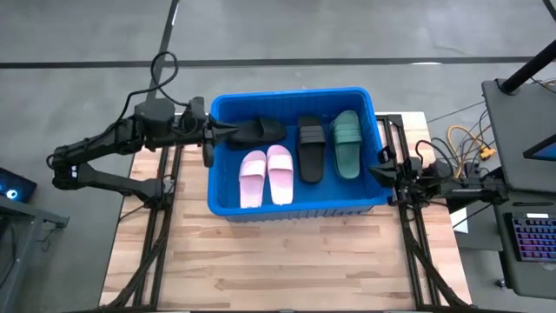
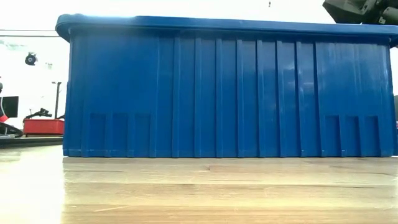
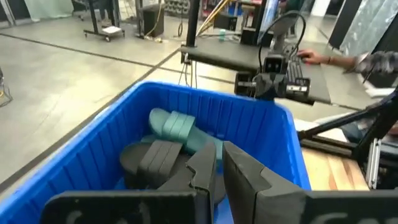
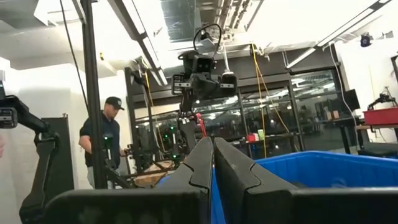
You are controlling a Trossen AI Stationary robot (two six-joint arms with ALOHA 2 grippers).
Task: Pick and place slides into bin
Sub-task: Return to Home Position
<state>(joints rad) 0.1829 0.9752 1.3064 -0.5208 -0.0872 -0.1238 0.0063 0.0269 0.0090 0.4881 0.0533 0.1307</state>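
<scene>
Both sets of jaws are clenched and carry nothing. The left gripper [image 1: 228, 132] pokes in over the bin's left rim, at centre-left of the high view. The right gripper [image 1: 382, 167] sits just outside the bin's right wall, at centre-right.

The blue bin [image 1: 295, 92] stands in the middle of the wooden table [image 1: 287, 261], towards the top of the frame. You can count five slides inside:
- the pink pair [image 1: 279, 172], side by side at lower left
- a black slide [image 1: 259, 130] at upper left, just past the left fingertips
- a second black slide [image 1: 311, 149] in the centre
- a green slide [image 1: 347, 142] on the right

No slide lies on the bare wood, so the loading looks finished. Only pulling the arms back appears to remain.

Watch the rolled rim, since both grippers are close to it. The left one should clear the wall before it swings away. A keyboard [image 1: 532, 236] lies at the lower right, off the table. In the right wrist view, a person [image 4: 102, 146] stands well beyond the table.
</scene>
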